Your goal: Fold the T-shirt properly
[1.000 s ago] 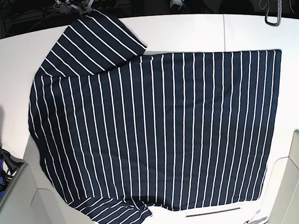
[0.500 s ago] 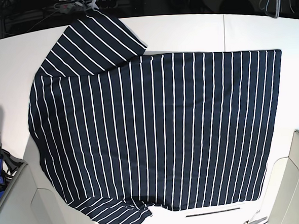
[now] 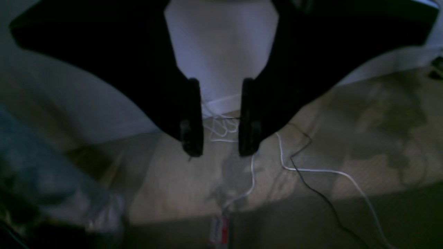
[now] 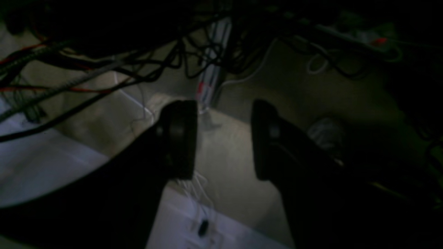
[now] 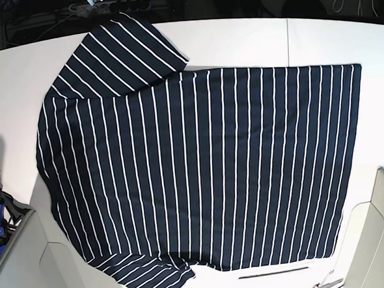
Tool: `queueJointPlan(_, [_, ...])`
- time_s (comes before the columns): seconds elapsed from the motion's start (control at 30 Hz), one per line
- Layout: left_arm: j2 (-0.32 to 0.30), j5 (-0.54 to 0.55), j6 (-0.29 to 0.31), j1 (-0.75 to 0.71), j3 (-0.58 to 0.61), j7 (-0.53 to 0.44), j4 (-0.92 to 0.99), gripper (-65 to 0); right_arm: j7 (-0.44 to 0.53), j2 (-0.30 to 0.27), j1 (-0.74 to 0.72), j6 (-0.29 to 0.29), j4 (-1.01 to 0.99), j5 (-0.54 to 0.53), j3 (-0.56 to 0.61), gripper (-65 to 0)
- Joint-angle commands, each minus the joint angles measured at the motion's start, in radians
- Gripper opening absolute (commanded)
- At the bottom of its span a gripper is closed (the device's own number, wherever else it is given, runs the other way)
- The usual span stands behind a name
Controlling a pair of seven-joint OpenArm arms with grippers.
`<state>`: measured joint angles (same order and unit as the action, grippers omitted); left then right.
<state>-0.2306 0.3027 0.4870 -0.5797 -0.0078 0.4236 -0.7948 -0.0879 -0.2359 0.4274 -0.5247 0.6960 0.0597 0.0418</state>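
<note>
Flat on the white table (image 5: 251, 39), the T-shirt (image 5: 207, 172) spreads dark navy with thin white stripes, sleeves at ten and seven o'clock. Only the wrist views show the left pincer (image 3: 220, 140) and right pincer (image 4: 224, 138), each parted, empty, over floor cables (image 3: 311, 169).

The left claw (image 3: 220, 138) fills the upper part of the picture as two broad black shapes that narrow to a pair of dark fingertips (image 3: 192, 133). The jaws stand apart with a clear gap between them, and nothing sits in that gap. Beyond the gap a pale white surface (image 3: 221, 52) shows, with its edge just behind the tips. Below lies a dim, mottled beige floor (image 3: 363, 138). A white cable (image 3: 323, 170) and a thin black cable (image 3: 320, 194) trail across the floor, and a loose tangle of white wire (image 3: 221, 126) lies between the fingertips. The lower left corner is blurred and cannot be made out.
</note>
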Motion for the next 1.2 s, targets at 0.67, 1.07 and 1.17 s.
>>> queueJointPlan(0.67, [-0.020,0.182,0.086,-0.416,-0.287,0.151,-0.623,-44.4,-0.100,-0.269,0.527,-0.067,0.818,-0.239,-0.001,-39.4])
queueJointPlan(1.07, [-0.050,0.391,0.086,-0.479,-0.609,0.283,-0.930,-42.1,-0.253,-0.298,0.628,-0.066,1.270,-0.478,-0.114,-39.4])
queueJointPlan(1.17, [-0.050,0.425,0.086,-0.479,-0.705,0.286,-0.990,-37.9,-0.253,-0.298,0.620,-0.055,1.337,-0.533,-0.182,-39.4])
